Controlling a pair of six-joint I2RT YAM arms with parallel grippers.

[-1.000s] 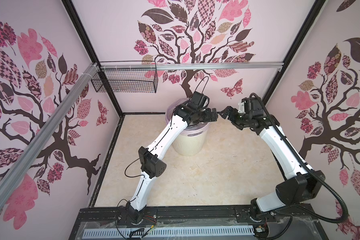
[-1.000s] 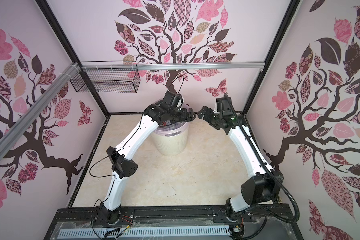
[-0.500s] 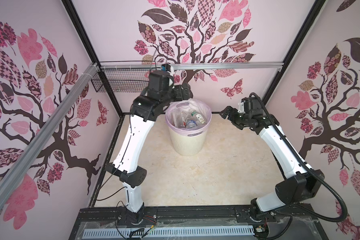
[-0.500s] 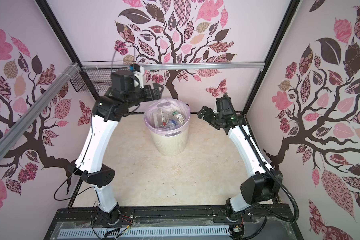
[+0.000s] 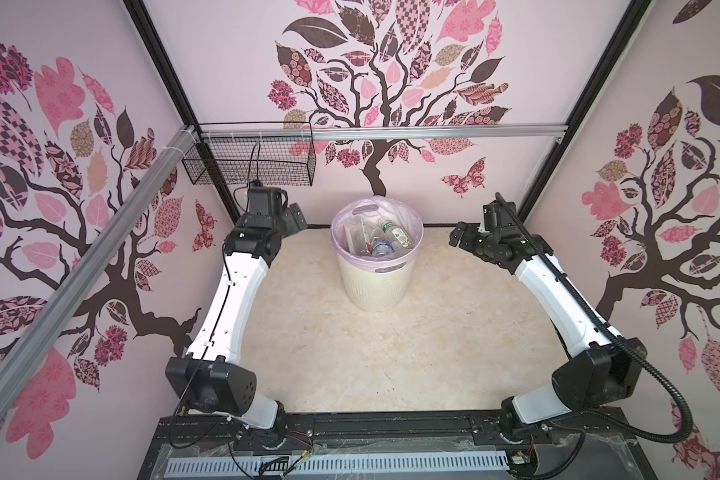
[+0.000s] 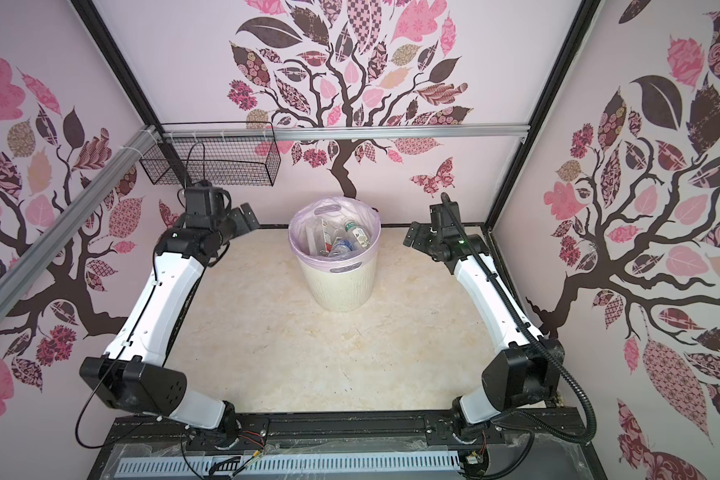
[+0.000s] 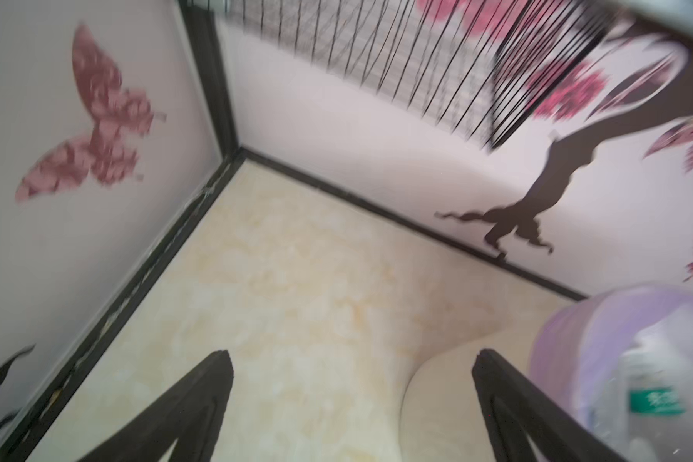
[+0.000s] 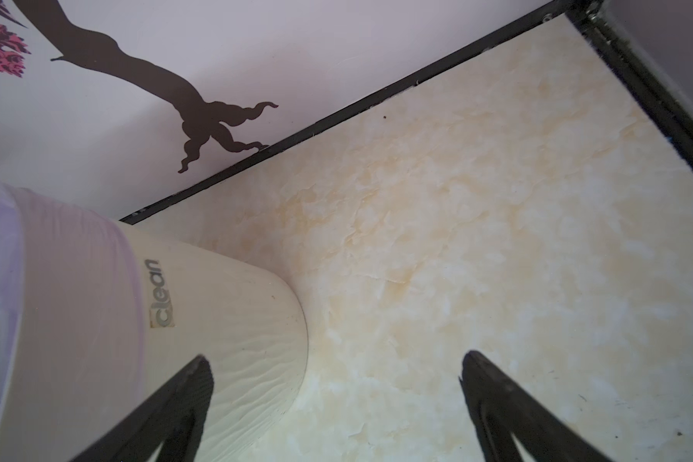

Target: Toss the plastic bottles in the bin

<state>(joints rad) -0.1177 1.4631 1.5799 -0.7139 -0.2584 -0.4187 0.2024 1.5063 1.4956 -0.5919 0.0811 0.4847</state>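
Observation:
The cream ribbed bin (image 5: 377, 286) (image 6: 341, 291), lined with a lilac bag, stands at the back middle of the floor in both top views. Several plastic bottles (image 5: 385, 241) (image 6: 348, 241) lie inside it, mostly clear, one with a green-and-white label (image 7: 653, 400). My left gripper (image 5: 297, 216) (image 6: 248, 216) (image 7: 355, 354) hangs open and empty just left of the bin (image 7: 449, 400). To the right of the bin (image 8: 217, 312), my right gripper (image 5: 458, 237) (image 6: 413, 237) (image 8: 337, 356) is also open with nothing between its fingers. No bottle shows on the floor.
A black wire mesh basket (image 5: 250, 166) (image 6: 213, 164) hangs on the back wall above my left gripper. Patterned walls close in three sides, with aluminium rails (image 5: 391, 132) along them. A black rail (image 5: 371, 424) carrying the arm bases runs along the front edge.
My left arm has swung away from over the bin, up towards the mesh basket and then down to the bin's left, uncovering the bottles. My right gripper drew slightly back to the right.

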